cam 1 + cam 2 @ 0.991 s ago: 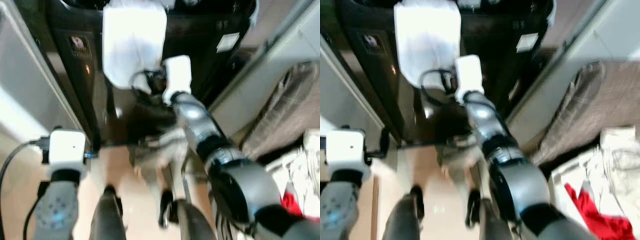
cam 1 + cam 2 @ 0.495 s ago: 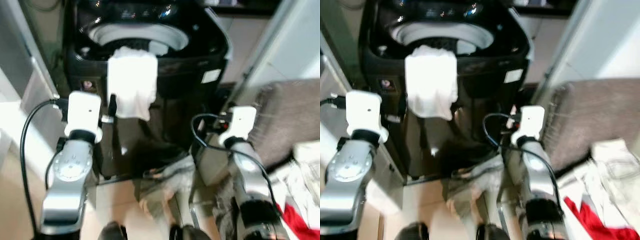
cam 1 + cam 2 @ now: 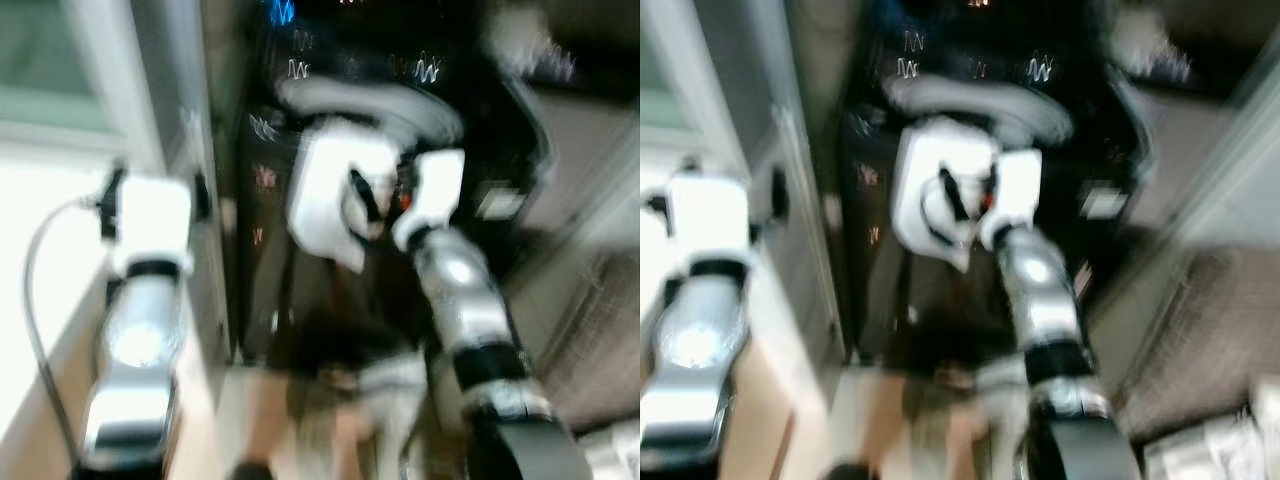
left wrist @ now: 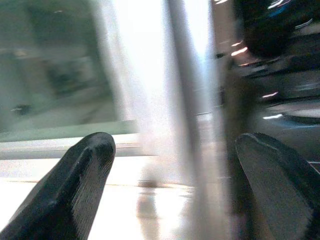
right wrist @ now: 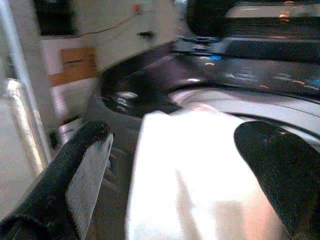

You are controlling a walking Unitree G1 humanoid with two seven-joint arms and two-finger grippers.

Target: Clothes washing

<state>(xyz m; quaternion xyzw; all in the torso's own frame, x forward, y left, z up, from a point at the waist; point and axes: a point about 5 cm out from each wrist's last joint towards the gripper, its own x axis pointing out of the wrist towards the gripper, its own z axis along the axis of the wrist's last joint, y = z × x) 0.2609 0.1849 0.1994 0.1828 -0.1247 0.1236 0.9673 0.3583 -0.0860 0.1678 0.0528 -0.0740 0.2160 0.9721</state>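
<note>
The right gripper [image 5: 175,165] has its two black fingers spread wide, holding nothing, aimed at the white cloth [image 5: 200,185] draped over the front rim of the black top-loading washing machine [image 5: 150,85]. The left gripper [image 4: 170,190] is equally wide and bare, pointing at a pale upright frame [image 4: 185,100] beside the machine. Half a second ago the right arm hung low by the grey plaid cushion [image 3: 1210,330]; it has since risen to the cloth. The head views are badly blurred.
</note>
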